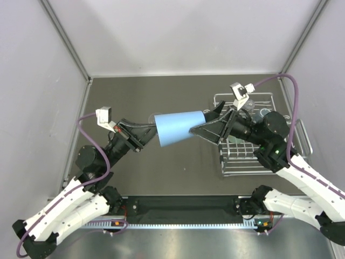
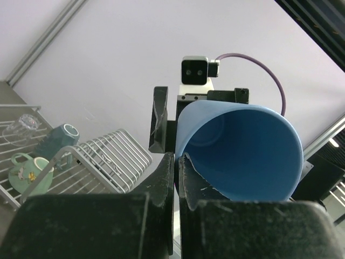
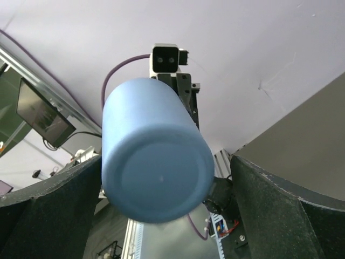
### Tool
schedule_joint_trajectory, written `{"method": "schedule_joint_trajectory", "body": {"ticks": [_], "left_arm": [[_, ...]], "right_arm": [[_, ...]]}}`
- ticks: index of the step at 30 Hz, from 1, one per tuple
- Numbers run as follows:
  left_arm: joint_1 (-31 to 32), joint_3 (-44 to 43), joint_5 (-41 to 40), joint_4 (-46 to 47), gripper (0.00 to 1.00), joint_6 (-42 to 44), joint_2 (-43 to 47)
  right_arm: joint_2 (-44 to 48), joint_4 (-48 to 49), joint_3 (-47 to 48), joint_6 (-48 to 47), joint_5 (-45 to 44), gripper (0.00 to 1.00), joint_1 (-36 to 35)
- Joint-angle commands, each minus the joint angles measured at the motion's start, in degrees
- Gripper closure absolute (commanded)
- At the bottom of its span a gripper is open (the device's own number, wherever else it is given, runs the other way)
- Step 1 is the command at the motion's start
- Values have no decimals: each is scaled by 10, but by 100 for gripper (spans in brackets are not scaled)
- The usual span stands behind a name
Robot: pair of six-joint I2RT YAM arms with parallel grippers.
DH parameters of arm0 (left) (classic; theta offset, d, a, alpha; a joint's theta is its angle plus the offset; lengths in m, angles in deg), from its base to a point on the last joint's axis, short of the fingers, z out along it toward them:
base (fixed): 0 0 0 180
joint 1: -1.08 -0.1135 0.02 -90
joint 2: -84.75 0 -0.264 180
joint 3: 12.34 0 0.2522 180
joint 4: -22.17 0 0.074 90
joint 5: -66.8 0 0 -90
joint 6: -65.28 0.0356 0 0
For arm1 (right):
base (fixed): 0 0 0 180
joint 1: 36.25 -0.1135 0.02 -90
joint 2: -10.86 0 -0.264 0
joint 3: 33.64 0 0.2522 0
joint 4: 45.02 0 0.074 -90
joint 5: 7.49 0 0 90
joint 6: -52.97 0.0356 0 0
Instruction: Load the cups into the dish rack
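My left pincer (image 2: 175, 162) is clenched on the rim wall of the blue tumbler (image 2: 242, 151), holding it sideways in mid-air between my two pincers. I judge it light, stiff, slick plastic. A rim pinch could pivot, so the body is the surer hold. My right pincer (image 3: 167, 161) stands released, straddling its base. Farther off, at 9 o'clock in my left wrist view, the dish rack (image 2: 108, 156) holds a teal-green mug (image 2: 56, 137) and a pale green flowered mug (image 2: 29, 172), which my right arm (image 1: 269, 129) hides from above.

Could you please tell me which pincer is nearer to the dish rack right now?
Right. The right pincer sits just left of the dish rack, open around the base of the blue tumbler; the left pincer grips its rim, farther left.
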Motion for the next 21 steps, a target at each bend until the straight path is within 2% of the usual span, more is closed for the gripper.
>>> {"method": "schedule_joint_trajectory", "body": {"ticks": [1, 7, 10, 11, 13, 14, 16, 17, 18, 19, 20, 21], "left_arm": [[1, 6, 21, 64, 100, -21, -6], [1, 13, 25, 73, 100, -27, -10], [1, 14, 23, 72, 100, -25, -6], [1, 14, 23, 69, 100, -24, -7], [1, 13, 19, 63, 100, -22, -5], [1, 14, 15, 59, 100, -21, -3], [1, 12, -3, 34, 100, -19, 2], [1, 10, -9, 22, 92, -18, 5], [1, 9, -17, -8, 84, -16, 7], [1, 3, -42, -34, 73, -15, 12], [1, -1, -56, -59, 53, -15, 16], [1, -4, -68, -105, 43, -13, 19]], "right_arm": [[-8, 58, 2, 5, -13, 0, -18], [-19, 82, 1, 13, -12, 11, -31], [-26, 85, 3, 12, -3, 24, -37], [-29, 85, 3, 11, -1, 38, -38], [-33, 85, 5, 12, 3, 58, -38], [-36, 84, 5, 12, 3, 73, -39], [-38, 83, 7, 11, 3, 87, -39], [-39, 73, 10, 9, 0, 97, -39], [-40, 63, 19, 5, -3, 100, -39], [-41, 47, 27, -9, -11, 100, -39], [-41, 12, 35, -19, -17, 100, -39], [-42, -11, 47, -29, -24, 100, -39]]}}
